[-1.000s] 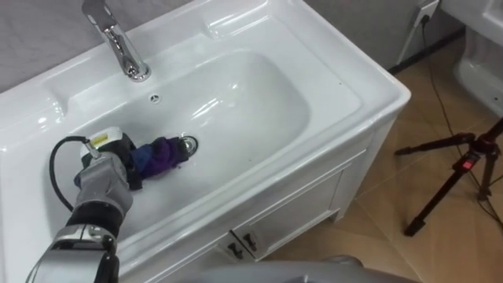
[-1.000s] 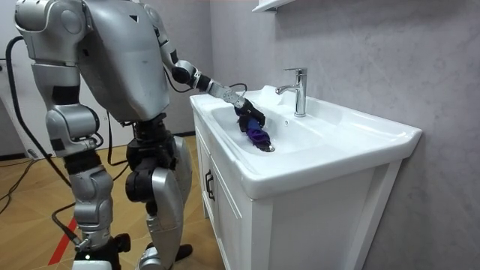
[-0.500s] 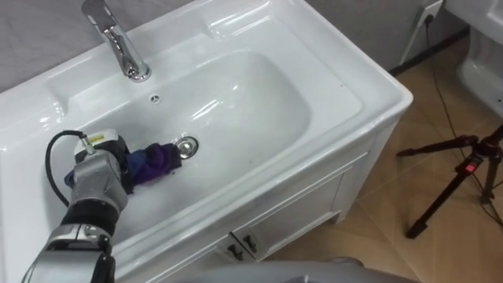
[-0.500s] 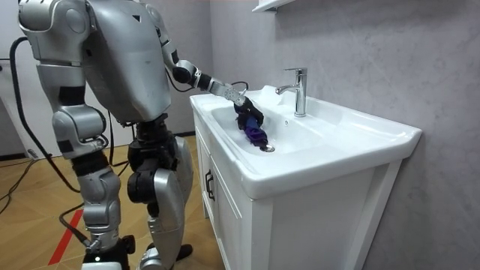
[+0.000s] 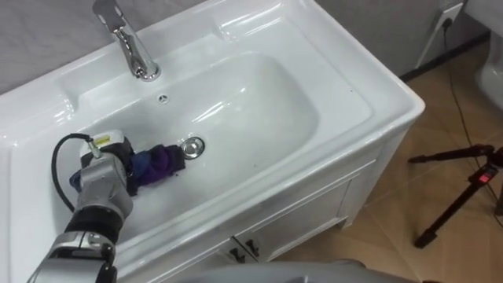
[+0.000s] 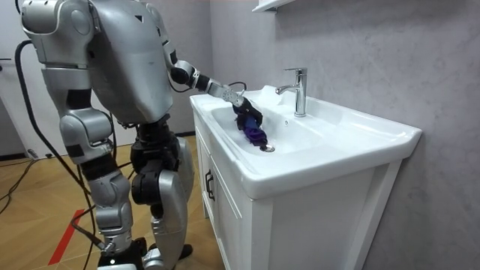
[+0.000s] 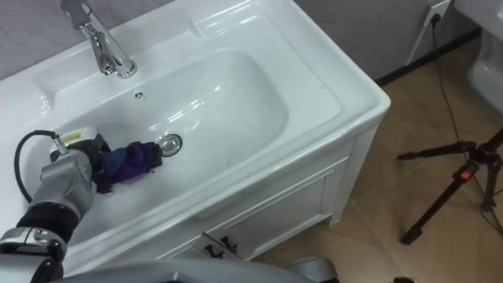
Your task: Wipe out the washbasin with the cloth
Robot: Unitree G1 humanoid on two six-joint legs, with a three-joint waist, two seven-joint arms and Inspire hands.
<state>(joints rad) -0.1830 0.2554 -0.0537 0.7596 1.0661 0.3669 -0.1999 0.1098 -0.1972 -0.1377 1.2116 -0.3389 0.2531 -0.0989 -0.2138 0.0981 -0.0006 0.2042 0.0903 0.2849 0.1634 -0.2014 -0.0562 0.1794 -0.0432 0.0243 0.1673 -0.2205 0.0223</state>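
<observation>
The left robot hand (image 5: 110, 169) clutches the purple cloth (image 5: 157, 161) on the basin (image 5: 259, 102) floor beside the drain (image 5: 192, 146)

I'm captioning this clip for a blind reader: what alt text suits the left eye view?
The left robot hand holds a purple cloth against the bottom of a white basin, beside the drain. A chrome faucet stands at the basin's back edge, and a black tripod stands on the floor to the right.

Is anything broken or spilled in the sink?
Nothing stands out. The left hand holds a purple cloth on the bottom of the basin, beside the drain. The faucet stands upright, and no crack or spill shows.
</observation>
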